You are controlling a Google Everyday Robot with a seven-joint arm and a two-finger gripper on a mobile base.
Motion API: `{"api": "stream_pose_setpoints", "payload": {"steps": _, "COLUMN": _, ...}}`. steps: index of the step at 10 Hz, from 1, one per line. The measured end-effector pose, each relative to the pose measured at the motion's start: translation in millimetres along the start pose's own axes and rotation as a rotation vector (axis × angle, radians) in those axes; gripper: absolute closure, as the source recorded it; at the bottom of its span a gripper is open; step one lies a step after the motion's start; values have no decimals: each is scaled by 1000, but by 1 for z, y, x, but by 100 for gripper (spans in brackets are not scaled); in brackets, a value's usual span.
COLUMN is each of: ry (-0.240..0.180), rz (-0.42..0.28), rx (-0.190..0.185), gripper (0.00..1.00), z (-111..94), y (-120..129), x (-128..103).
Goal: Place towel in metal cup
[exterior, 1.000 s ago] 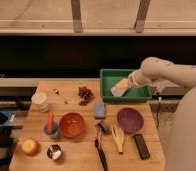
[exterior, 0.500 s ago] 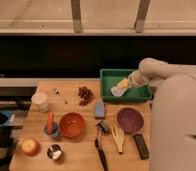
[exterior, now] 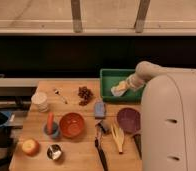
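The shiny metal cup [exterior: 54,151] stands at the table's front left, beside a red-yellow apple [exterior: 30,146]. My gripper [exterior: 119,89] is far from it, at the back right, reaching down into the green bin [exterior: 108,76], and its fingers look open. The pale whitish shape at its tip lies inside the bin. I cannot tell whether that shape is the towel or part of the gripper, and no towel shows anywhere else. My white arm [exterior: 166,115] covers the table's right side.
On the wooden table are an orange bowl [exterior: 72,124], a blue cup with a red stick [exterior: 51,127], a white paper cup [exterior: 39,100], a blue sponge block [exterior: 99,109], a purple plate [exterior: 128,119], a brown cluster [exterior: 84,94] and a black tool [exterior: 100,150].
The gripper has stayed in the green bin. My white arm body now fills much more of the right side of the view.
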Motion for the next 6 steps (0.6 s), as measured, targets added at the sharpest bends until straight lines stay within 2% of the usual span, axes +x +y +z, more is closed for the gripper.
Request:
{"api": "stream_pose_setpoints", "payload": {"steps": 1, "ry": 4, "rz": 8, "rx": -16, "gripper": 26, "z": 6, "y": 2, "x": 0}}
{"api": "stream_pose_setpoints", "payload": {"steps": 3, "ry": 8, "rz": 39, "rx": -85, "gripper": 26, "z": 19, "y": 1, "x": 1}}
{"api": "stream_pose_setpoints", "payload": {"steps": 5, "ry": 17, "rz": 43, "rx": -120, "gripper": 26, "z": 33, "y": -1, "x": -4}}
{"api": "stream_pose_setpoints", "payload": {"steps": 6, "ry": 23, "rz": 37, "rx": -125, "gripper": 26, "z": 39, "y": -1, "x": -8}}
